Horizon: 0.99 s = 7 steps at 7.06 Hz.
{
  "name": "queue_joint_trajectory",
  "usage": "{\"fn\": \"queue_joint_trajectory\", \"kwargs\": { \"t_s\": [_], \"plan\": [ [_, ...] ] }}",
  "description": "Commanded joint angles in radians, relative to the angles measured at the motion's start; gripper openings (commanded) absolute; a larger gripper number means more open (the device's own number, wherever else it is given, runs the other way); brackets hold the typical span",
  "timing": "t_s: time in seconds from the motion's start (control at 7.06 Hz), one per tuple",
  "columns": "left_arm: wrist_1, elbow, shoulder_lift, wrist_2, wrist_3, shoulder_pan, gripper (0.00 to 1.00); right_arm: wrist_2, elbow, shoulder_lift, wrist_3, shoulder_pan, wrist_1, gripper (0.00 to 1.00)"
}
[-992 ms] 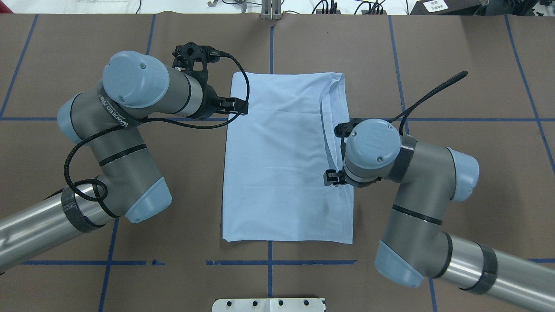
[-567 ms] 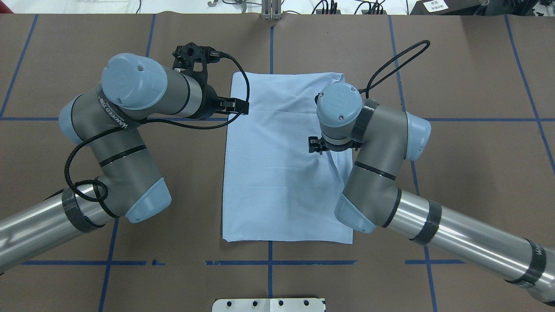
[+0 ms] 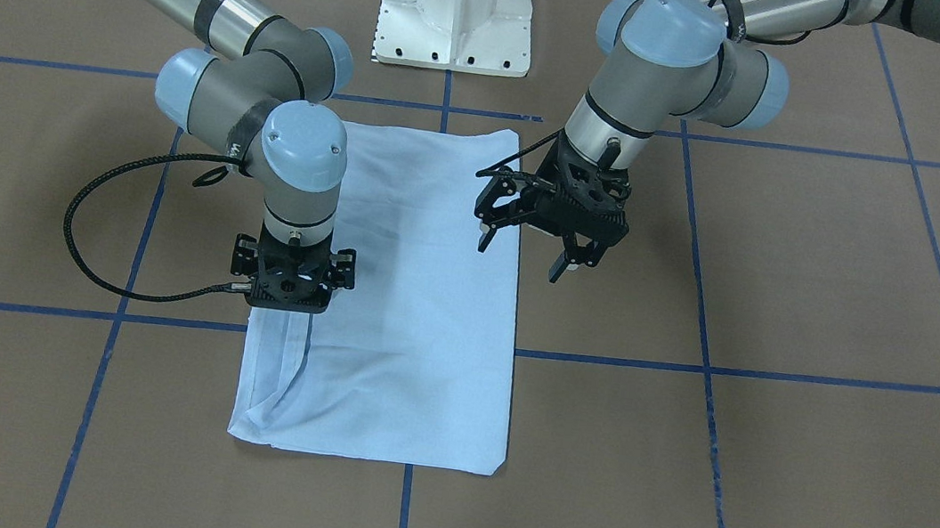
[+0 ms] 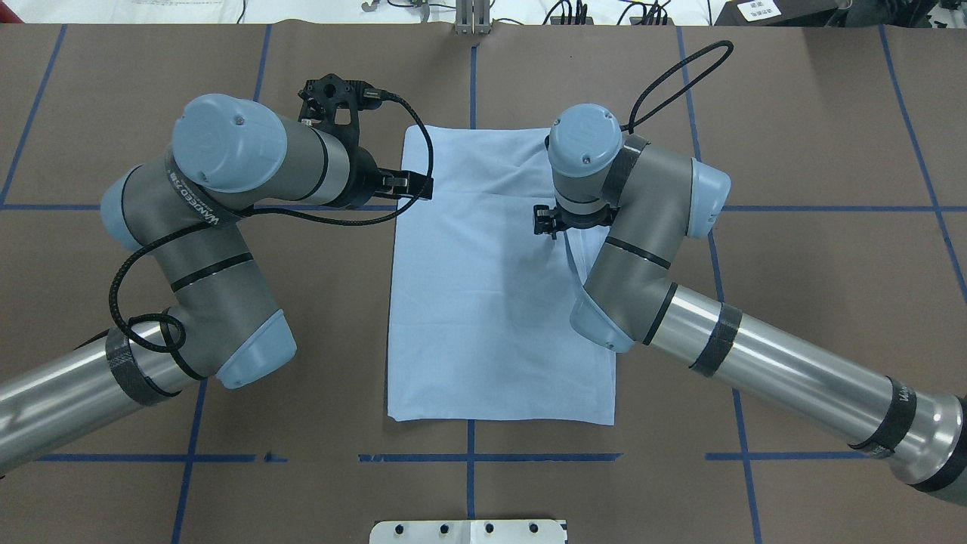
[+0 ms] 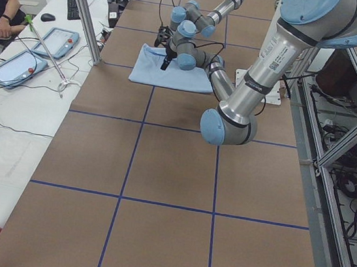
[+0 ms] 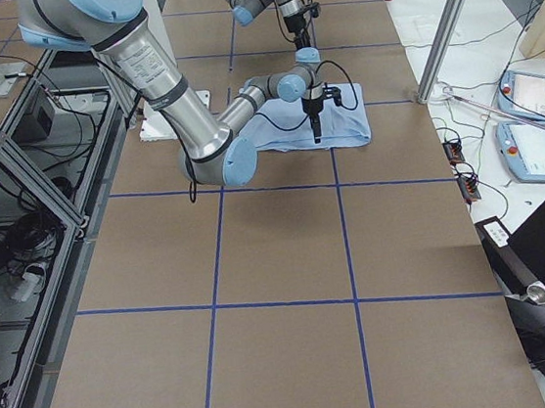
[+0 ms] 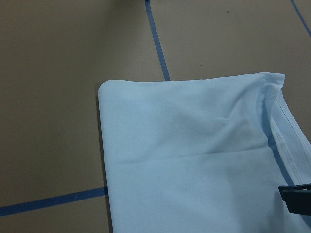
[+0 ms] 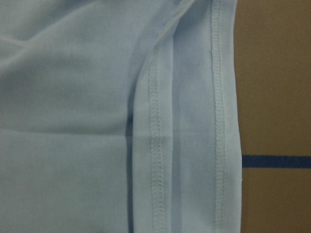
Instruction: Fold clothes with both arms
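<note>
The T-shirt [image 4: 498,279] lies flat on the brown table [image 4: 793,302] as a tall folded rectangle, its stitched hem edges [image 8: 216,121] running down the side nearest the right arm. Over the last second the right arm [image 4: 642,234] has swung away from the robot along that hemmed side, from about halfway down the shirt part of the way to its far end, so the right claw [image 3: 289,278] now hangs just above the cloth there. Its wrist camera shows only fabric and seams, with no fingers in sight, but the claw is parted wide; nothing seems pinched in it. The left arm [image 4: 219,196] has barely moved. The left claw [image 3: 538,235] hovers at the opposite long edge near the far end, its fingers [image 3: 564,268] spread wide apart and holding nothing. Both claws now stand at roughly the same distance along the shirt, on opposite edges. That likely means the lengthwise folds are done and the right claw is about to work on the hemmed side edge while the left stays still.
</note>
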Motion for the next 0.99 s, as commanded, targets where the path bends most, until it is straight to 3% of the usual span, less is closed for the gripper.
{"fn": "queue_joint_trajectory", "kwargs": {
  "t_s": [0.0,0.85],
  "plan": [
    [-0.001,0.001,0.000,0.000,-0.001,0.000,1.00,0.011,-0.005,-0.013,-0.007,0.010,-0.002,1.00],
    [-0.001,0.004,0.001,0.002,-0.012,0.011,1.00,0.094,0.015,-0.103,-0.122,0.099,0.006,1.00]
  ]
}}
